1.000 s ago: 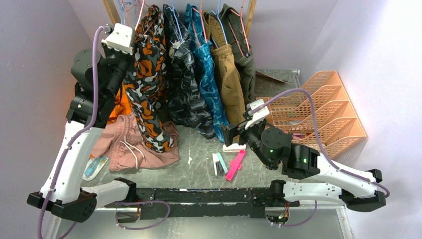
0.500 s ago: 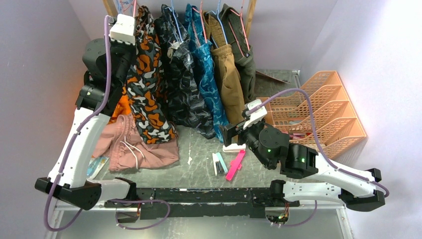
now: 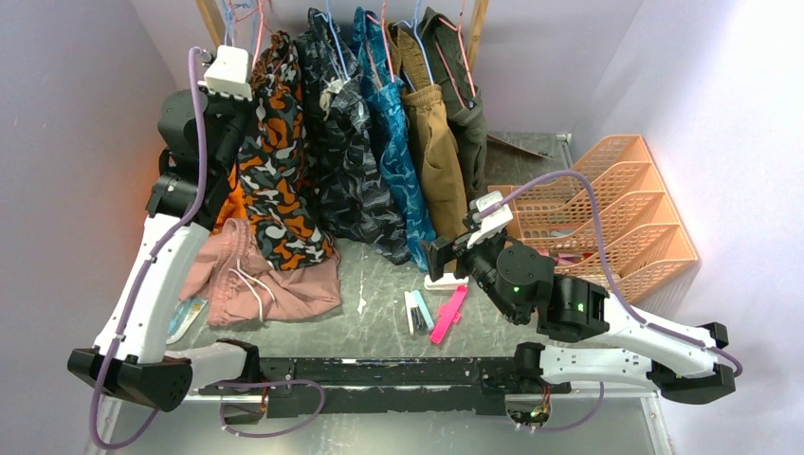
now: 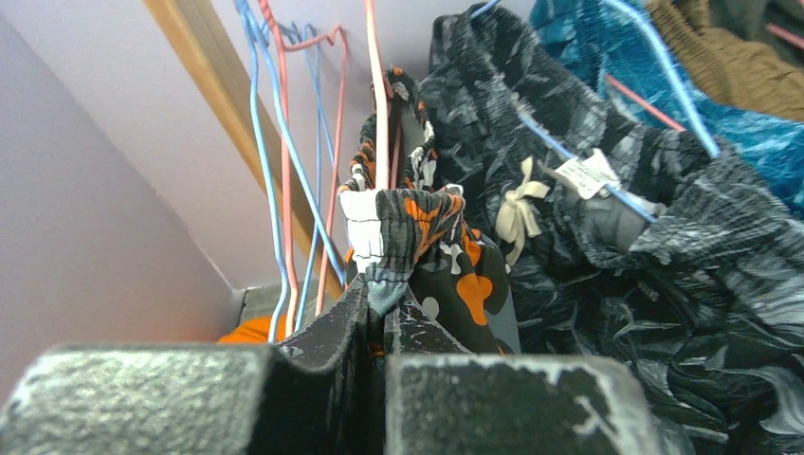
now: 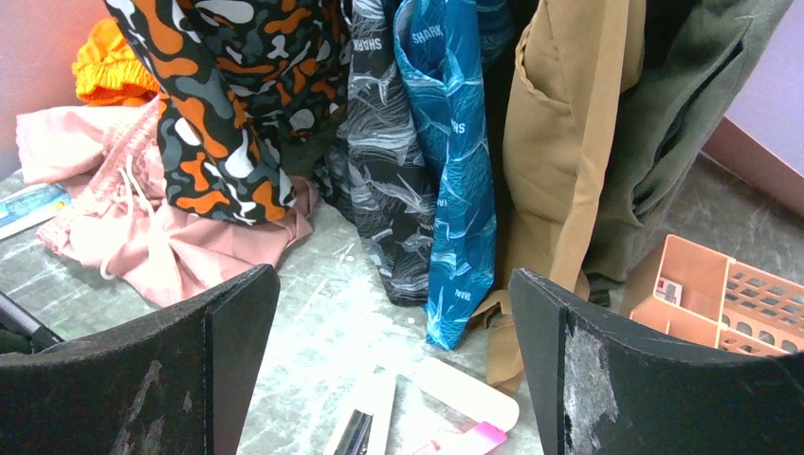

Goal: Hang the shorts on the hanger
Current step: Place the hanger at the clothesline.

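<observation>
The orange, black, white and grey camouflage shorts (image 3: pixel 275 171) hang at the left end of the rack, their hem just above the table. My left gripper (image 4: pixel 387 303) is shut on a bunched fold of their waistband (image 4: pixel 403 232), raised high beside the rack (image 3: pixel 242 109). A thin pink wire of the hanger (image 4: pixel 379 95) runs down into the gathered waistband; its lower bar is hidden by the fabric. Over the middle of the table my right gripper (image 5: pixel 389 284) stands open with nothing between its fingers, high and to the right of the shorts (image 3: pixel 438 256).
Grey-black camo shorts (image 3: pixel 351 171), blue shorts (image 3: pixel 393 161), tan shorts (image 3: pixel 436 152) and an olive pair (image 3: pixel 469 104) hang alongside. Pink shorts (image 3: pixel 256 280) lie under the camouflage pair. Clips (image 3: pixel 431 308) lie on the table. An orange basket rack (image 3: pixel 616 209) stands right. Light-blue hangers (image 4: pixel 261 142) hang by the wooden post (image 4: pixel 228 123).
My left arm has come down a little, lowering the shorts. The right arm has not moved.
</observation>
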